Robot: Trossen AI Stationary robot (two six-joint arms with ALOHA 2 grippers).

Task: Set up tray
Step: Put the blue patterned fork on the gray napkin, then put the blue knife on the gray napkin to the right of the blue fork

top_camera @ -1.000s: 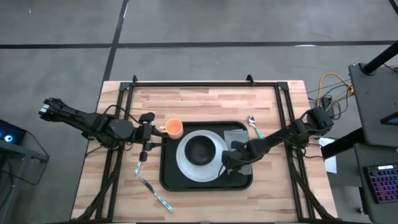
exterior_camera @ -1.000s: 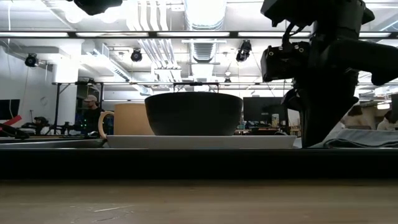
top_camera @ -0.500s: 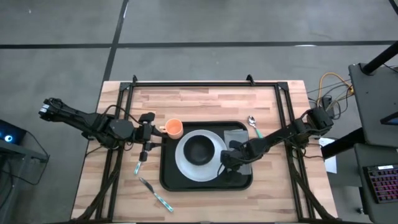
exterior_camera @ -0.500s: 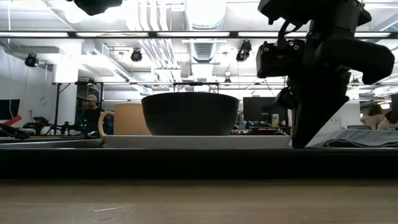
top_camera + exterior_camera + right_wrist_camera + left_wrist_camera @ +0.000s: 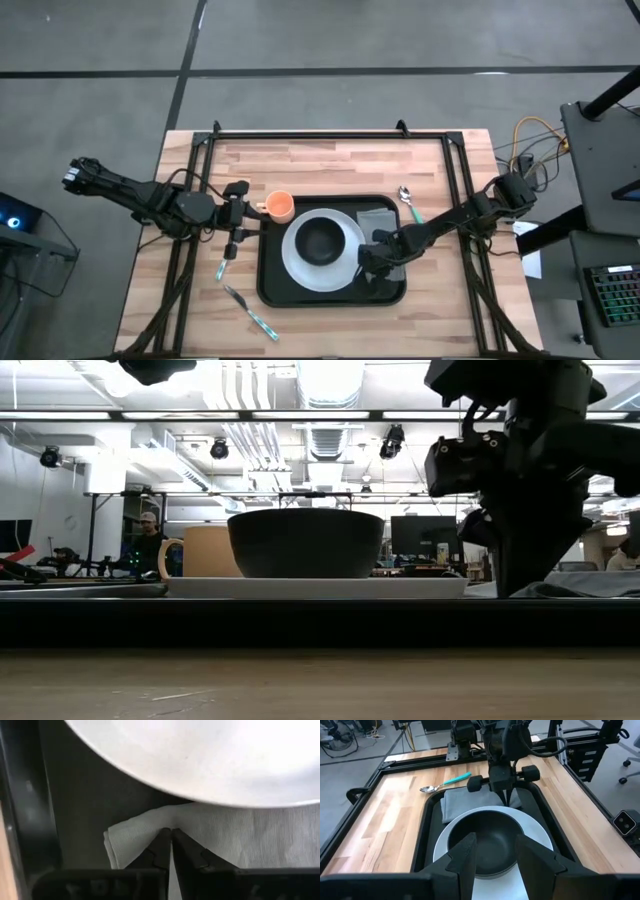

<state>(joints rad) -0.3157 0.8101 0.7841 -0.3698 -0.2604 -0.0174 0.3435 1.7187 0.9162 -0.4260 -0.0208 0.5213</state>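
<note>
right end effector pinched shut on the napkin beside the plate

the right end effector (image 5: 372,257) points down into the tray (image 5: 268,290), its two fingers (image 5: 162,851) pressed together with a fold of the grey napkin (image 5: 240,840) nipped between them, right at the napkin's near corner. its arm stretches low and diagonal from the right edge of the wooden surface (image 5: 330,160) in over the tray's right rim. in the low view the end effector (image 5: 525,575) stands upright with its tip down at the napkin (image 5: 585,585).

the white plate (image 5: 296,262) sits touching or just over the napkin's edge, so the fingers work in the narrow strip between plate rim and tray wall. a black bowl (image 5: 322,241) rests in the middle of the plate.

the left end effector (image 5: 232,217) hovers level over the surface just left of the tray, fingers (image 5: 465,857) parted with nothing between them, aimed across toward the bowl. its arm runs out low past the left edge of the surface.

an orange cup (image 5: 279,206) stands in the tray's far-left corner, close to the left end effector. a teal-handled spoon (image 5: 408,200) lies past the tray's far-right corner; two more teal-handled utensils (image 5: 250,310) lie on the surface left of the tray.

the tray lies near the centre of the surface, toward the near edge. the far strip of wood is bare.
</note>
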